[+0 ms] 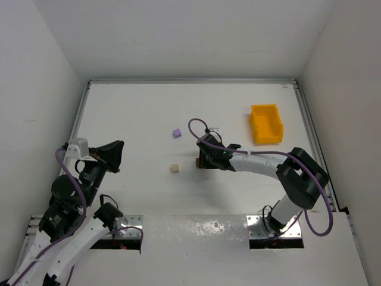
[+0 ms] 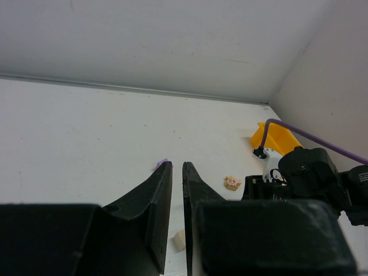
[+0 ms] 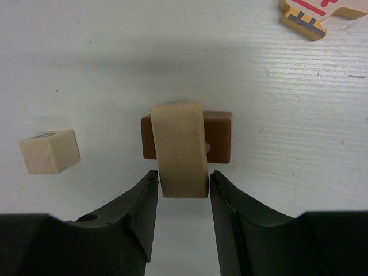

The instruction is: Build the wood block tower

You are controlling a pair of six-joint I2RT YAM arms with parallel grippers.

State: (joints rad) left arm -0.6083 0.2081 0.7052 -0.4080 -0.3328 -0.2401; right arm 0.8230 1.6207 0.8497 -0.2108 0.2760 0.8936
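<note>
The tan block (image 3: pixel 179 149) lies flat across the brown block (image 3: pixel 218 138), at right angles to it, its near end sticking out past the brown one toward the right gripper (image 3: pixel 183 175). That near end sits right between the gripper's two fingers. They are partly open, one just beside each long side of the block with barely a sliver of space, and they do not seem to be pinching it. The block's weight is on the brown one beneath, which rests on the table (image 1: pixel 137 119).

From above, this small stack is near the middle of the table, mostly hidden under the right gripper's head. A loose tan cube (image 1: pixel 175 168) sits on the table near the stack, on its left, apart from both blocks and outside the fingers. A purple block (image 1: pixel 177 133) lies farther back, and a flat printed piece (image 3: pixel 313 14) lies beyond the stack to the right. The yellow bin (image 1: pixel 266 123) stands well off at the far right.

The left gripper (image 2: pixel 177 167) hangs over the left side of the table, well away from the blocks, its fingers drawn almost together with only a thin slit and nothing in them.
</note>
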